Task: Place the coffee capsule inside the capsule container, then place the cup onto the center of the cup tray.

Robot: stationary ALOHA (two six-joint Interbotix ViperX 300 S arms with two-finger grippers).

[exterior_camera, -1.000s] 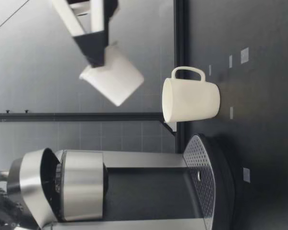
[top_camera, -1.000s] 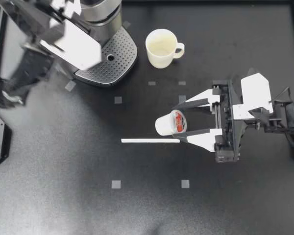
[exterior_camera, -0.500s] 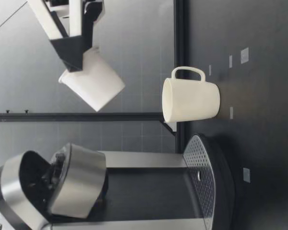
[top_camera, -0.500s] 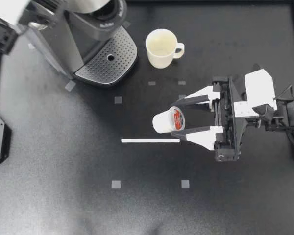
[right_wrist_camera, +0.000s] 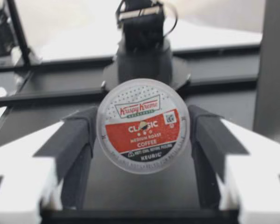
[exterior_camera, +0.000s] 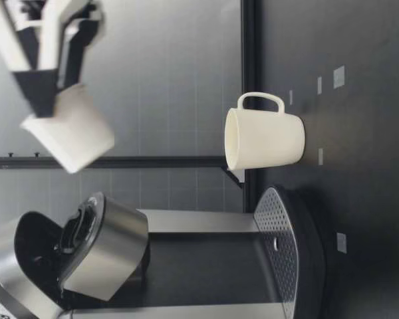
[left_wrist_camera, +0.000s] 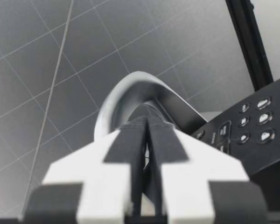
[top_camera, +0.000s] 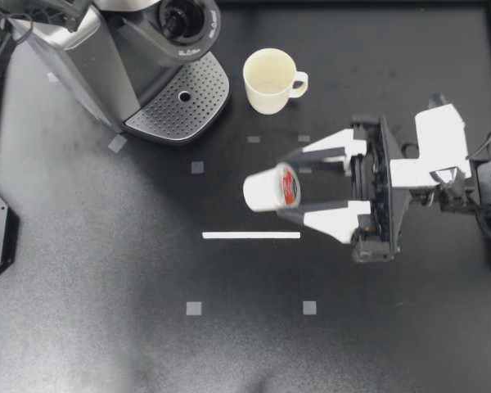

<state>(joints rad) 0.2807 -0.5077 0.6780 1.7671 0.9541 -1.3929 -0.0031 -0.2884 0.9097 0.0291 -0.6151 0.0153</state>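
Right now, from my end:

- Worktop (top_camera: pixel 106 286): black, with small grey tape squares and a thin white strip (top_camera: pixel 250 235) lying flat near the middle.
- Coffee machine (top_camera: pixel 131 57): it stands at the far left corner. Its lid (exterior_camera: pixel 100 246) is tipped up and the round capsule chamber (top_camera: pixel 182 18) is uncovered. The perforated cup tray (top_camera: pixel 180 98) at its foot has nothing on it.
- My right claw (top_camera: pixel 290 187): it comes in from the right and is clenched on the capsule, one finger pressing each side. The low view shows it raised well above the worktop.
- My left claw (top_camera: pixel 64 11): only partly seen from above, by the raised lid. In its own wrist view the fingers (left_wrist_camera: pixel 130 140) are pressed together with just a sliver between, and the silver lid is right ahead of them.
- Cup (top_camera: pixel 270 79): cream, upright on the worktop just beside the cup tray, not on it, with its handle toward my right arm's side.
- Capsule (top_camera: pixel 266 190): white with a red foil top facing the right wrist camera. It is held tilted in the air, well apart from the machine and above the strip's far side.
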